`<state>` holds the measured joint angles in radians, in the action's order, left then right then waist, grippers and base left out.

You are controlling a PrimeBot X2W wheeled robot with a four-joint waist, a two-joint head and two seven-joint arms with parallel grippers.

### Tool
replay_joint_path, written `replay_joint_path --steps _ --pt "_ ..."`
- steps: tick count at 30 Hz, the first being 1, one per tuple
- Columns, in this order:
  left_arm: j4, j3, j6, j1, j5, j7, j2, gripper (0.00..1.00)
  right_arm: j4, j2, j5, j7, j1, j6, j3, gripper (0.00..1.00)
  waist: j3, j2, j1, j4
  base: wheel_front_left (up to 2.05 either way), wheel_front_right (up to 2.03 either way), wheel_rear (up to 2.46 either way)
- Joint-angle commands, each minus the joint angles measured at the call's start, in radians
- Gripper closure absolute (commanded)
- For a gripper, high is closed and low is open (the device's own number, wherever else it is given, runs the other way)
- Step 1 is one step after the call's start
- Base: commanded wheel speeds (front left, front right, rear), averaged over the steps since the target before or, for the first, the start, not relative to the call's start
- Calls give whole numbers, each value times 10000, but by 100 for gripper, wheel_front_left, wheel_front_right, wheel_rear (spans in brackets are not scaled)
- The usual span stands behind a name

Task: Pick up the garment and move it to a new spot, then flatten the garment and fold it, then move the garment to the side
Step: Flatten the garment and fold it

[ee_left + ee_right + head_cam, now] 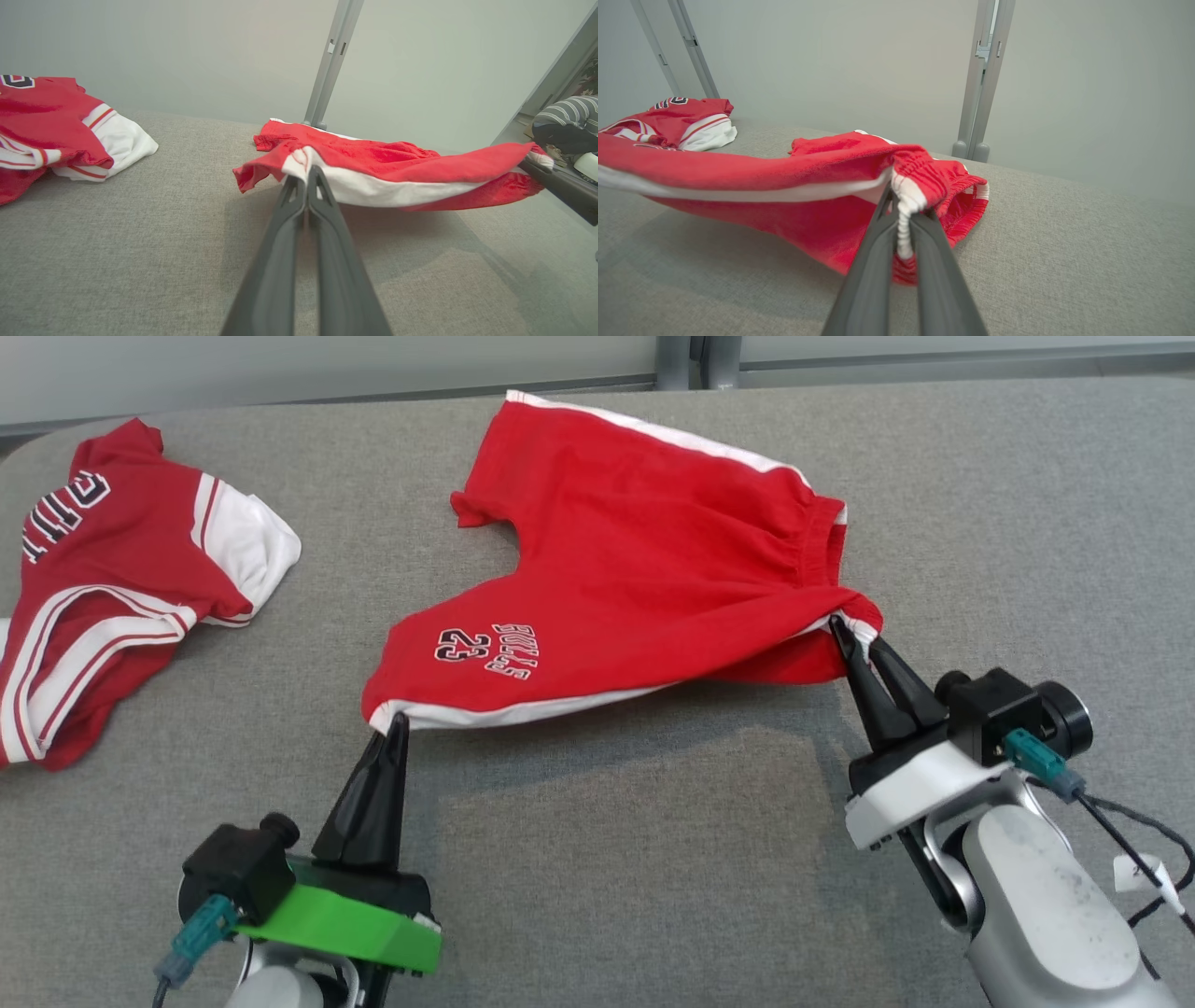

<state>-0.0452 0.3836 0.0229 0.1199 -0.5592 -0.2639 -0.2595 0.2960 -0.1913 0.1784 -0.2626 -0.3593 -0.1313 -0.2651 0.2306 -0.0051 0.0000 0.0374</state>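
Grey fabric surface (597, 859) meets a pale wall (831, 60) with metal posts (984, 93).

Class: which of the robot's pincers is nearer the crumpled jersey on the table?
Left. The left pincer, shut on the hem of the shorts, sits to the right of the jersey; the right pincer grips the waistband at the shorts' far end, farther off.

Left gripper (308, 173): closed on the white hem at the shorts' left corner.
Shorts (402, 161): red, white-striped; near edge held off the table, far part rested on it.
Right gripper (530, 161): seen at the shorts' right corner.
Jersey (56, 121): laid crumpled far left, well apart.
Table (140, 242): grey cloth.
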Motion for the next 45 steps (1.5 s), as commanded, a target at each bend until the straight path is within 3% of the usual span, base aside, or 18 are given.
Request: replay_joint_path --steps 1,16,23,30,38,45 --pt "104 -35 -55 -324 101 -5 62 100 -163 64 -105 -34 370 10 89 100 -351 51 0 74 0 0 0" --pt "1690 -99 -672 -3085 323 -6 -263 100 -1951 502 -526 -34 3561 10 640 100 -1900 51 0 91 0 0 0" --pt "2610 -76 -1115 -4120 421 134 -475 100 -2648 522 -646 -33 4651 10 821 100 -2064 51 0 -109 0 0 0" --pt "3140 120 -1265 -4438 597 301 -584 100 -2914 616 -599 -33 5258 10 845 100 -1931 51 0 -318 0 0 0" --pt "2606 190 -1049 -3616 650 499 -655 100 -2376 730 -447 -33 4970 10 684 100 -1670 51 0 -510 0 0 0" --pt "1318 141 -432 -2052 587 923 -986 100 -1930 770 -368 -33 4295 8 584 100 -1412 51 0 -631 0 0 0"
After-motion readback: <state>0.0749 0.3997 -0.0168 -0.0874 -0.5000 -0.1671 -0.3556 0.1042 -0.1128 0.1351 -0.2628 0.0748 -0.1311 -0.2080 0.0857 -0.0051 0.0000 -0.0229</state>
